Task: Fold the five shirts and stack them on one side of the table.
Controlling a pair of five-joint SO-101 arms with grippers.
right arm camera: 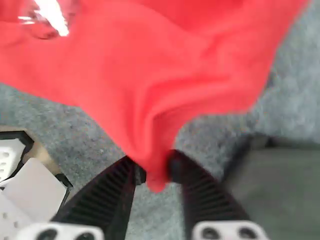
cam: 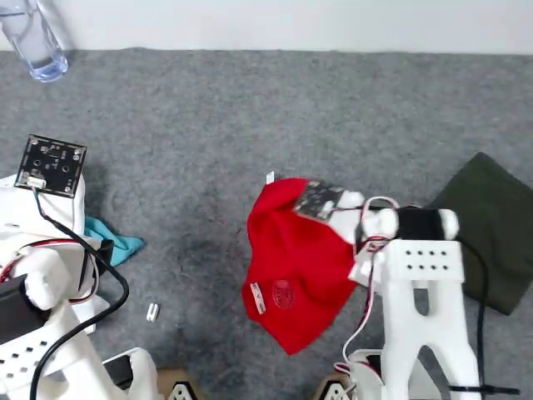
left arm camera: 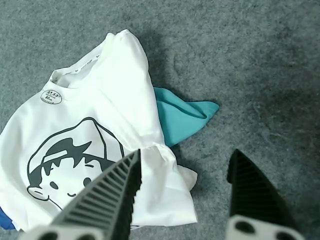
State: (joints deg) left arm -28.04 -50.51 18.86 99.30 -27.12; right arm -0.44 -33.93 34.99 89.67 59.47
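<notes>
Right end effector point(right arm camera: 152, 170): clenched on a fold of the red shirt point(right arm camera: 150, 75), fabric pinched between both fingers.

Red shirt point(cam: 296, 275): plain bright red and rumpled, partly lifted at the pinched edge. It has a round tone-on-tone print and a small white label on the front, and a white tag at one end. It sits on the grey desk point(cam: 250, 108) just beside the dark green shirt point(cam: 491, 229), on that shirt's side toward the left arm. Its long axis runs from the far desk edge toward the arm bases, tag end farthest away, narrow lower end nearest the bases.

Left end effector point(left arm camera: 187, 157): released, fingers spread wide, hovering over a white shirt point(left arm camera: 95, 140) with a cartoon face print, well apart from the dark green shirt.

Teal shirt point(left arm camera: 182, 117): tucked partly under the white shirt.
</notes>
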